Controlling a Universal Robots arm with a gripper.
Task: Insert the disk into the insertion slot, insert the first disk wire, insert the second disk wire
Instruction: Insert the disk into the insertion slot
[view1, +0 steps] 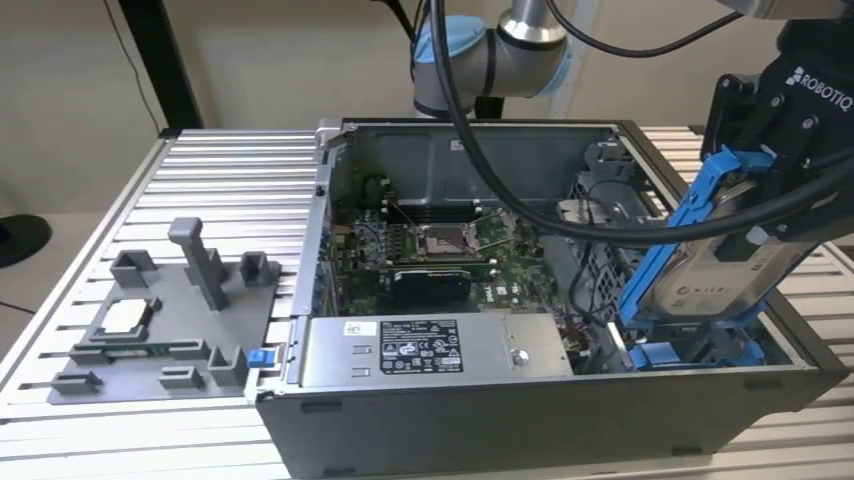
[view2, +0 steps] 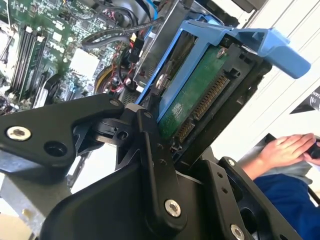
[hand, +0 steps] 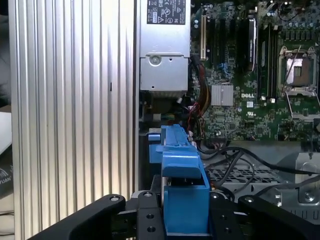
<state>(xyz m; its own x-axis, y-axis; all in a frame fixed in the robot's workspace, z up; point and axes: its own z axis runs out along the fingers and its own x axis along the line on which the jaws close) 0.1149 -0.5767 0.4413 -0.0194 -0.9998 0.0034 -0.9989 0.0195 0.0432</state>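
Observation:
My gripper (view1: 763, 175) hangs over the right end of the open computer case, shut on the disk (view1: 721, 275). The disk is a silver-grey drive in a bright blue carrier (view1: 667, 240). It is tilted, with its lower end down among the blue rails of the insertion slot (view1: 694, 352) at the case's front right corner. In the second wrist view the disk's green circuit board (view2: 195, 95) and connector face me between the black fingers (view2: 152, 150). The first wrist view has the blue carrier (hand: 182, 180) clamped in my gripper (hand: 185, 212), above perforated grey metal (hand: 240, 175) crossed by black cables (hand: 235, 152).
A grey labelled power-supply box (view1: 427, 350) lies along the case front, with the motherboard (view1: 427, 250) behind it. A grey fixture tray (view1: 160, 320) stands on the ribbed table at the exterior view's left. The arm's black cable (view1: 534, 200) sags over the case. A person's hand (view2: 287, 150) rests nearby.

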